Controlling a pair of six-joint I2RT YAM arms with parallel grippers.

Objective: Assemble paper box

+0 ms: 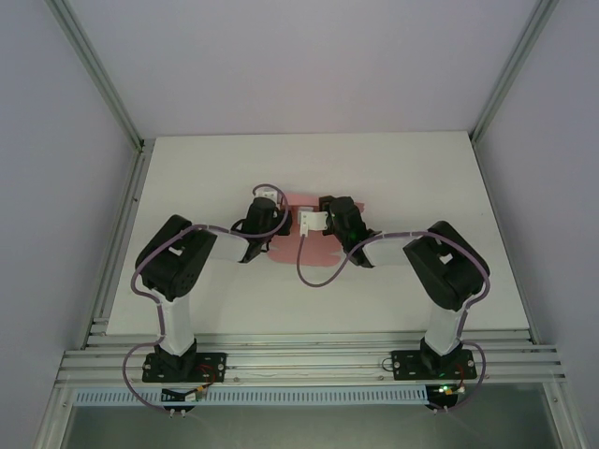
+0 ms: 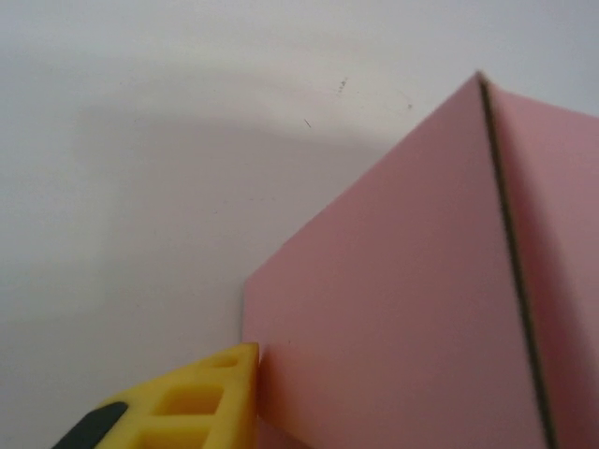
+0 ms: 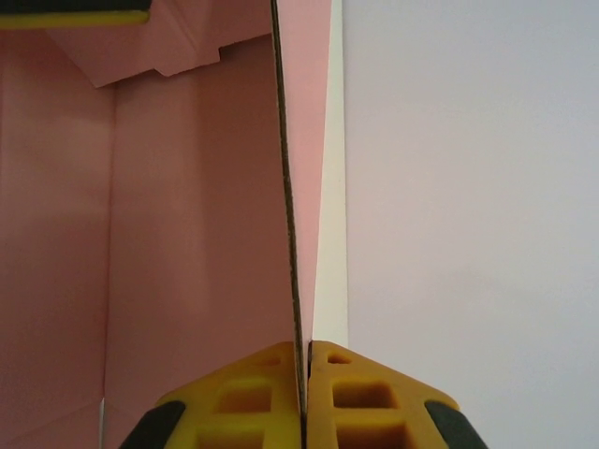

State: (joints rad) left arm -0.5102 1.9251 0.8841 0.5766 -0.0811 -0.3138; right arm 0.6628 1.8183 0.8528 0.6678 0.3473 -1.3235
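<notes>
The pink paper box [image 1: 290, 253] lies at the table's middle, partly folded up, with both wrists over it. In the right wrist view my right gripper [image 3: 306, 374] is shut on an upright side wall [image 3: 292, 206], its thin edge pinched between both yellow fingers, and the box's inside [image 3: 197, 215] opens to the left. One yellow finger [image 2: 211, 398] of my left gripper [image 2: 255, 369] presses the outside of another pink wall [image 2: 402, 309]; the card hides its other finger. A yellow-and-black finger [image 3: 75, 11] shows inside the box's far corner. From above, the left gripper [image 1: 267, 210] and right gripper [image 1: 328, 220] face each other.
The white table [image 1: 187, 187] is bare around the box. Aluminium frame rails [image 1: 122, 224] run along its left and near edges. A purple cable loops from the right wrist over the box's near side.
</notes>
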